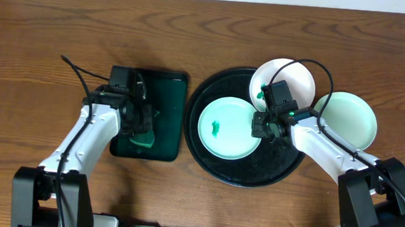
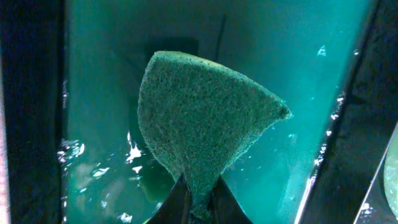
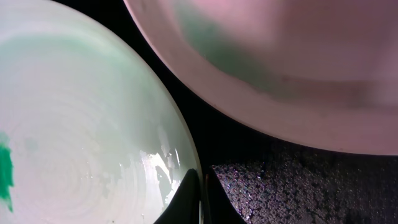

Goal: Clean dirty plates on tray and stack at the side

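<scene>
The black tray [image 1: 285, 162] holds a mint plate [image 1: 228, 127] with a small green smear [image 1: 216, 127]. A white plate [image 1: 287, 80], smeared green at its left edge, lies on the tray's far right rim. A second mint plate [image 1: 348, 120] rests to the right, beside the tray. My right gripper [image 1: 259, 126] is shut on the right rim of the mint plate [image 3: 81, 124] on the tray; the pinch [image 3: 202, 190] shows in the right wrist view under the white plate [image 3: 280, 56]. My left gripper [image 1: 141, 129] is shut on a green sponge [image 2: 199, 137].
A small dark green rectangular tray [image 1: 168, 90] with wet patches [image 2: 93, 168] lies left of the black tray, under the sponge. Brown wooden table [image 1: 36, 44] surrounds everything. Cables loop above both arms.
</scene>
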You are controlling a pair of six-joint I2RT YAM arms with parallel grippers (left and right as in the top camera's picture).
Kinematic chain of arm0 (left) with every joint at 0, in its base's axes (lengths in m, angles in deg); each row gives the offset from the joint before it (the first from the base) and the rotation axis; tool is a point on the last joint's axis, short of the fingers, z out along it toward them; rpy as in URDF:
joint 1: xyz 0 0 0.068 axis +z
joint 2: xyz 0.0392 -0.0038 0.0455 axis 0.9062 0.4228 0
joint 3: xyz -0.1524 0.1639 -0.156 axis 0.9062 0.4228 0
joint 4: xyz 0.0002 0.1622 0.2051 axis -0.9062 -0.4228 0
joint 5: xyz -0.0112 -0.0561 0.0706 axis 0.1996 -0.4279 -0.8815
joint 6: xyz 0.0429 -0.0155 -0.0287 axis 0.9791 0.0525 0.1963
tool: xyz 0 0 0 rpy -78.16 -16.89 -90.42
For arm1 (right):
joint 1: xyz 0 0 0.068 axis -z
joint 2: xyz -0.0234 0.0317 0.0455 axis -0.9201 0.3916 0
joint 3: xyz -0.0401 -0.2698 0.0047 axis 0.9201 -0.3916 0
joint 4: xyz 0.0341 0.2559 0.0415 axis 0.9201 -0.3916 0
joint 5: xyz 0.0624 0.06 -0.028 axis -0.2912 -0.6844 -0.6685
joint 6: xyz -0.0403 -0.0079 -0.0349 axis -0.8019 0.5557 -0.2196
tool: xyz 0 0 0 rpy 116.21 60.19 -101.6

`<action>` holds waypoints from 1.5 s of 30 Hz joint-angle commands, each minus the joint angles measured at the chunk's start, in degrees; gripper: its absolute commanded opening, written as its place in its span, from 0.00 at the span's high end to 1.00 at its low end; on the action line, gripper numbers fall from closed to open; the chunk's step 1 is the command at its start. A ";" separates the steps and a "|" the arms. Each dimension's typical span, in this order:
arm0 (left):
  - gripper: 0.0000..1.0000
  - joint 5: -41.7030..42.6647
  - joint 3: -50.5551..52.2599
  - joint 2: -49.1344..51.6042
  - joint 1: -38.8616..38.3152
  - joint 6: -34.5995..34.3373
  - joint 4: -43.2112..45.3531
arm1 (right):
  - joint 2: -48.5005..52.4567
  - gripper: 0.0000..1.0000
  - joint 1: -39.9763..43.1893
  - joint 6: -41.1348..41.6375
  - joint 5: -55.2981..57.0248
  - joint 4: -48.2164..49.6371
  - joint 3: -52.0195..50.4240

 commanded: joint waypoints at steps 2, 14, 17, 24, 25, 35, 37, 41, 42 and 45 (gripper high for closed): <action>0.93 0.79 -1.36 -0.13 -0.96 -0.22 1.03 | 0.59 0.99 0.55 0.22 -0.26 0.17 0.72; 0.93 -1.20 -5.44 -0.17 -1.66 0.17 0.31 | 0.59 0.99 0.55 0.24 -0.28 0.39 0.72; 0.93 -1.57 -10.86 -0.15 -1.66 0.15 -4.44 | 0.59 0.99 0.55 0.22 -0.28 0.39 0.72; 0.93 -7.85 -21.81 -0.15 -1.66 -2.19 -14.60 | 0.59 0.99 0.55 0.22 -0.28 0.37 0.72; 0.93 -7.85 -21.77 -0.15 -1.66 -2.21 -14.60 | 0.59 0.99 0.55 0.22 -0.26 0.37 0.72; 0.93 -6.69 -19.39 0.07 -1.70 -4.79 -15.13 | 0.59 0.99 0.55 0.22 -0.28 0.39 0.72; 0.93 -6.51 -19.39 0.07 -1.70 -6.05 -15.08 | 0.59 0.99 0.55 0.22 -0.26 0.42 0.72; 0.93 -6.54 -19.32 0.07 -1.70 -8.07 -15.13 | 0.59 0.99 0.55 0.22 -0.26 0.42 0.72; 0.93 -6.54 -19.30 0.07 -1.70 -8.07 -15.13 | 0.59 0.99 0.55 0.22 -0.26 0.42 0.72; 0.93 -6.54 -19.23 0.07 -1.70 -8.07 -15.13 | 0.59 0.99 0.55 0.22 -0.26 0.42 0.72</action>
